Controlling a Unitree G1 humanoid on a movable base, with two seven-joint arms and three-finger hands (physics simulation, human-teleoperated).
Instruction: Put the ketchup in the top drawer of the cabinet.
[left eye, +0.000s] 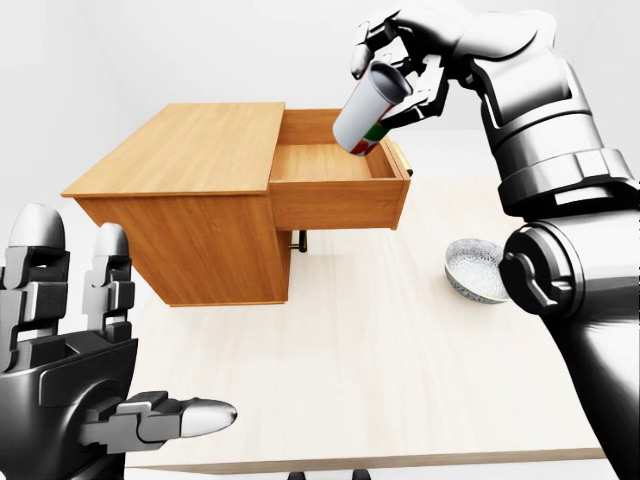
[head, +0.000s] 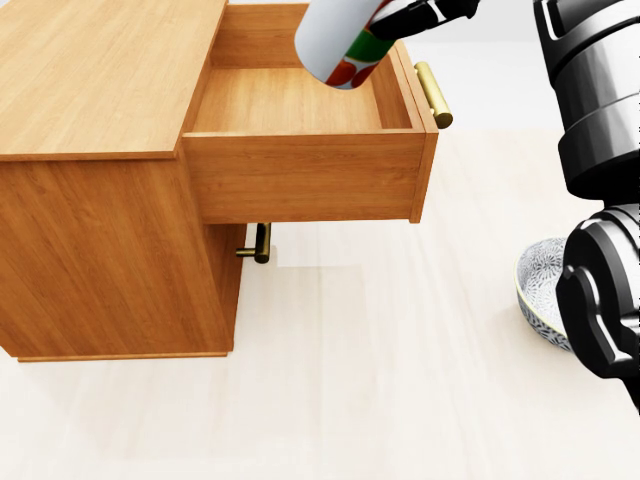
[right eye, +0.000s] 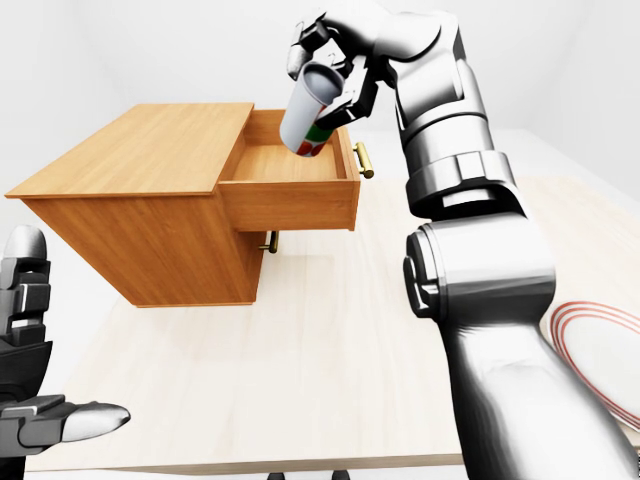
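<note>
Wooden and pulled fully out, the cabinet's (left eye: 180, 190) top drawer (head: 290, 100) waits as the right hand (left eye: 400, 55), fingers closed round the tilted ketchup bottle (left eye: 370, 110), holds it above the drawer's handle-side end. The left hand (left eye: 70, 370) hangs with fingers spread, empty. Whether the bottle clears the drawer's front board is hard to judge, so it should be lowered toward the middle before letting go.
</note>
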